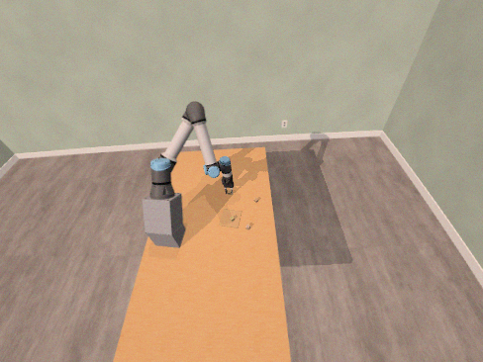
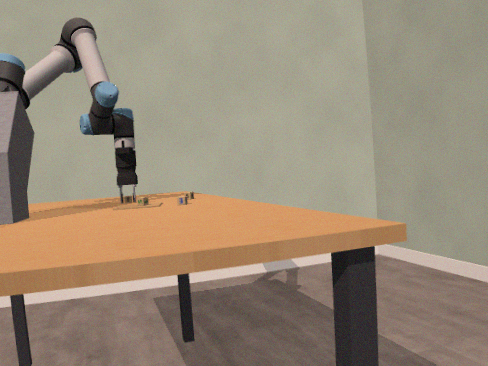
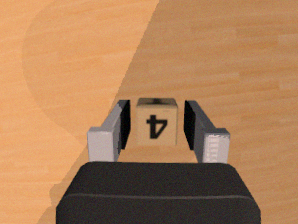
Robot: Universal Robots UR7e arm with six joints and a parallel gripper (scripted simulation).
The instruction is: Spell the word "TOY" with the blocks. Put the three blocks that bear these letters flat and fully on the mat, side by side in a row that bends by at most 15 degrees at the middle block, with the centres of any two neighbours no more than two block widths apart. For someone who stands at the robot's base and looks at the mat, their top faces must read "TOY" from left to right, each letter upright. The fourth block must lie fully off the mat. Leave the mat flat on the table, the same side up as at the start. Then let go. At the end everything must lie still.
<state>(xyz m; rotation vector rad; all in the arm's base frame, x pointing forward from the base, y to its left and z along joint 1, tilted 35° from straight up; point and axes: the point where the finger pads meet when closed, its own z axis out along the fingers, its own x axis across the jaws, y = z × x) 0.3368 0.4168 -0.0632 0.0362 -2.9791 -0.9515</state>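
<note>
My gripper [image 3: 157,115] is open, its two fingers down on either side of a wooden block [image 3: 156,123] with small gaps left; the face I see bears a dark "4"-like mark. In the top view the gripper [image 1: 228,190] stands at the table top just beyond the mat [image 1: 229,216], a thin tan square. One block [image 1: 233,217] lies on the mat. Two more blocks [image 1: 256,200] [image 1: 248,226] lie off it to the right. In the exterior view the gripper [image 2: 128,198] straddles its block at table level. Letters on the other blocks are too small to read.
The long orange table [image 1: 208,277] carries the robot's grey base [image 1: 162,218] at its left edge. In the exterior view the other blocks [image 2: 143,201] [image 2: 182,200] [image 2: 191,195] lie to the right of the gripper.
</note>
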